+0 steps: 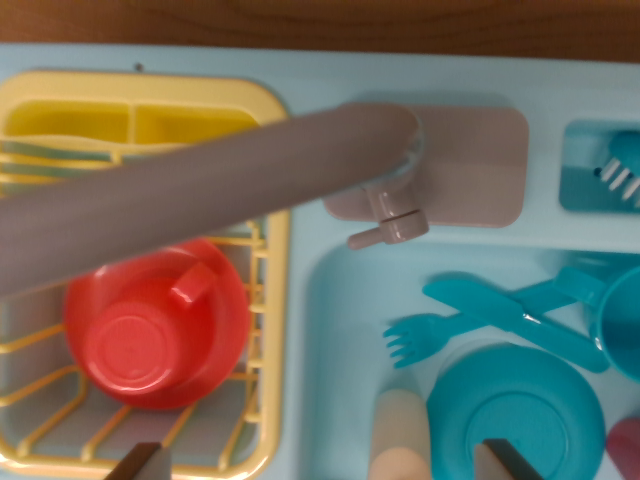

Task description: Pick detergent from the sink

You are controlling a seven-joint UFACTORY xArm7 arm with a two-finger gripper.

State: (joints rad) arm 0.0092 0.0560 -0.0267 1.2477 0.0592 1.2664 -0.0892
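Note:
A cream, round-topped bottle (400,435), which looks like the detergent, lies in the light blue sink (345,330) at the bottom edge of the wrist view; its lower part is cut off. My gripper (322,462) is open. Only its two dark fingertips (140,462) show, one over the yellow rack and the other over the teal plate. The bottle sits between them, nearer the fingertip on the wrist view's right, and nothing is held.
A grey faucet (210,190) slants across the rack and the sink's back rim. A red cup (155,325) sits upside down in the yellow dish rack (275,300). A teal plate (515,410), fork (420,335), knife (510,315) and cup (615,320) crowd the sink beside the bottle. A brush (620,175) rests in a recess.

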